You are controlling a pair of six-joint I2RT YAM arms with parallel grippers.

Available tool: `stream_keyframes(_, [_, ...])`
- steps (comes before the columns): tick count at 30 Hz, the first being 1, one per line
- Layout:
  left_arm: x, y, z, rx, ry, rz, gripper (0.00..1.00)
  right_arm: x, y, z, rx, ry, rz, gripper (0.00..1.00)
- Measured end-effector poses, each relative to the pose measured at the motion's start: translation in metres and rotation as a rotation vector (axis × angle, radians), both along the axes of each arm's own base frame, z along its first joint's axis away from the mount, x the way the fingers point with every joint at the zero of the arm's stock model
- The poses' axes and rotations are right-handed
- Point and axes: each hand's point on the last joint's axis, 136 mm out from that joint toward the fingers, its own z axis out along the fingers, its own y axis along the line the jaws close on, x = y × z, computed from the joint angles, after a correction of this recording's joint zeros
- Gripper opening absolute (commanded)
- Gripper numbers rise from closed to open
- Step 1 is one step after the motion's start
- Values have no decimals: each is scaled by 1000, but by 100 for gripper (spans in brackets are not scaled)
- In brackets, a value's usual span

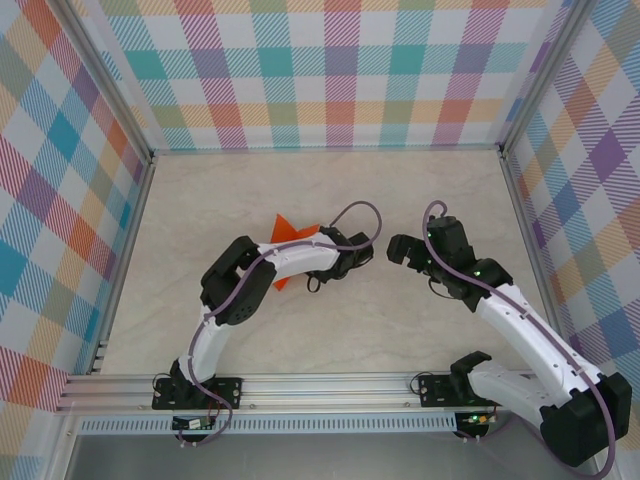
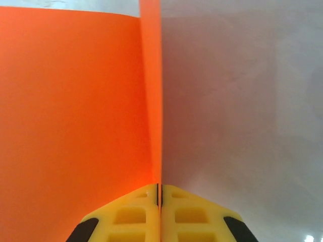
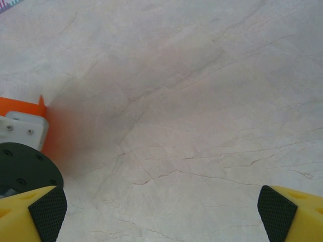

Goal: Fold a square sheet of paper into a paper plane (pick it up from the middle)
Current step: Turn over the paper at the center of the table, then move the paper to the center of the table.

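Top view, left arm [image 1: 300, 255]: slung low across the middle of the counter [image 1: 300, 190], reaching to the right.
Top view, sheet of paper [image 1: 296, 230]: bright orange, mid-counter, mostly under that arm! A pointed corner pokes out on the far side and a sliver on the near side.
Top view, right arm [image 1: 520, 325]: bent in from the right, its tip near the left arm's tip but apart.
Left wrist, left hand [image 2: 159, 189]: yellow fingers [image 2: 131, 217] squeezed tight together, nipping a raised fold of the sheet at their tips.
Left wrist, sheet: a broad orange face left of the pinch, pale counter to the right.
Right wrist, right hand [image 3: 161, 209]: spread wide, nothing between its fingers, bare counter beneath.
Right wrist, sheet: an orange strip at the left edge, behind the left arm's white-and-black wrist.
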Motion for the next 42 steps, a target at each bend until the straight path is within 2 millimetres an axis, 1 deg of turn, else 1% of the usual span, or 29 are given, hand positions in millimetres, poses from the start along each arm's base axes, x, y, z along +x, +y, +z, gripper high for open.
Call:
stream_keyframes(3, [-7,-11,-12,-30,30,-9,6,0,-1,0,6,3,-1,100])
stream_keyframes(5, [-10,-15,-17,-54,48,-6,15,0,-1,-1,6,7,-2,100])
stream_keyframes(7, [-12,-20,-21,-92,61,4,28,-1,-2,-2,5,15,-3,100])
stream_keyframes(9, [-14,-25,-23,-128,74,8,35,-2,-3,-3,3,21,-6,100])
stream_keyframes(10, [-16,-28,-22,-148,80,7,41,-2,-4,-4,4,24,-7,100])
stream_keyframes(12, [-21,-34,-18,-229,99,14,46,-2,-5,-4,4,25,-12,100])
stream_keyframes(15, [-31,-52,-1,-400,129,9,53,0,-5,-2,16,34,-19,100])
stream_keyframes(17, [-37,-65,18,-535,138,5,59,4,-5,0,24,37,-22,100])
stream_keyframes(20, [-46,-80,56,-742,138,-9,72,8,-1,0,40,51,-18,100])
stream_keyframes(22, [-48,-82,80,-855,130,-11,79,10,3,-5,50,70,-5,100])
stream_keyframes(23, [-47,-81,90,-895,122,-11,83,11,6,-8,55,84,4,100])
stream_keyframes(24, [-44,-75,101,-940,108,0,86,13,10,-11,60,101,14,99])
stream_keyframes(25, [-40,-67,109,-976,92,21,92,15,14,-15,68,121,26,97])
stream_keyframes(26, [-36,-58,114,-999,74,43,97,18,19,-19,78,141,38,96])
stream_keyframes(27, [-30,-44,117,-1017,52,84,100,21,27,-22,97,164,54,95])
stream_keyframes(30, [-17,-1,115,-1010,-15,207,100,32,55,-34,139,222,112,95])
stream_keyframes(32, [-12,30,108,-984,-51,299,100,33,82,-43,146,262,170,95])
stream_keyframes(34, [-11,59,99,-955,-73,388,100,32,118,-51,148,295,248,93])
stream_keyframes(37, [-15,93,89,-928,-101,489,100,29,171,-60,159,333,347,91])
stream_keyframes(40, [-20,119,86,-924,-126,570,100,26,213,-70,162,364,410,85])
stream_keyframes(42, [-21,134,87,-934,-150,621,100,25,238,-77,165,382,437,83])
